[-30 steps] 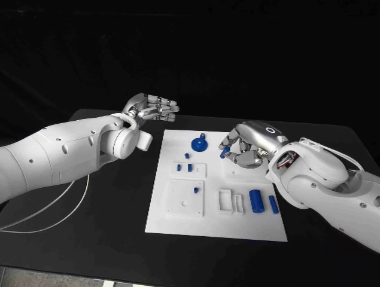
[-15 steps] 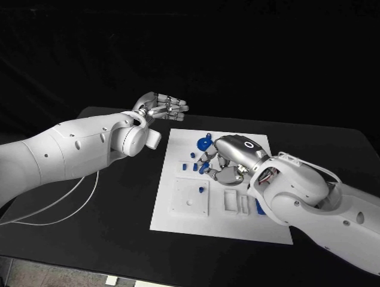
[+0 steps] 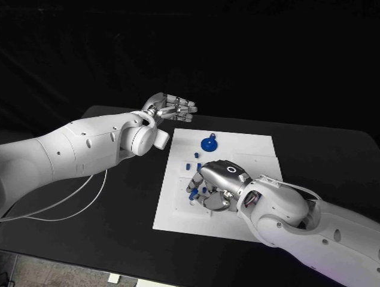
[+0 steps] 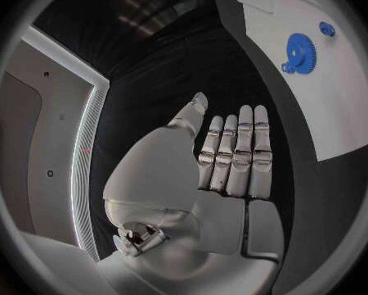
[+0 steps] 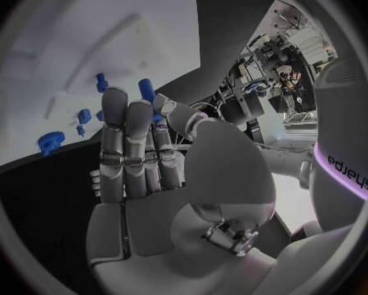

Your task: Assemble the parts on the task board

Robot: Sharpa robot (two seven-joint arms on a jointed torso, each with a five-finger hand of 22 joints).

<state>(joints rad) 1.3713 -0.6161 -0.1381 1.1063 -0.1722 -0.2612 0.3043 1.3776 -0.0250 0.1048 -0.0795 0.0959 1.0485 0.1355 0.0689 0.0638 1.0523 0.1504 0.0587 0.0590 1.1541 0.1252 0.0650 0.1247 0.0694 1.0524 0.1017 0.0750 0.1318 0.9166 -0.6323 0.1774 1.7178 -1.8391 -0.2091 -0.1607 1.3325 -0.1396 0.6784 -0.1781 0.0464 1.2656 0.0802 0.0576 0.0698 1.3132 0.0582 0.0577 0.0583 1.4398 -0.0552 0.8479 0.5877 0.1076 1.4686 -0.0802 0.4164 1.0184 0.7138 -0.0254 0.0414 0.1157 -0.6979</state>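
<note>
Currently the right robot hand (image 3: 215,185) hovers over the middle of the task board (image 3: 250,146), its fingers curled around a small blue part (image 5: 147,89). Whether it grips the part cannot be determined. The left robot hand (image 3: 172,107), fingers extended together and holding nothing, sits off the board's far left corner above the desk (image 3: 112,203). A blue gear (image 3: 207,144) lies on the board beyond the right robot hand.

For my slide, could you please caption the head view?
Right hand hovers low over the task board; left hand stays raised beside it.

Dim dark surroundings around a matte black table (image 3: 112,203), bright evenly lit flat white plastic task board (image 3: 177,209), soft sheen on glossy white arm shells, strong fisheye bending at wrist-view rims, faint violet tint at lower right
</note>
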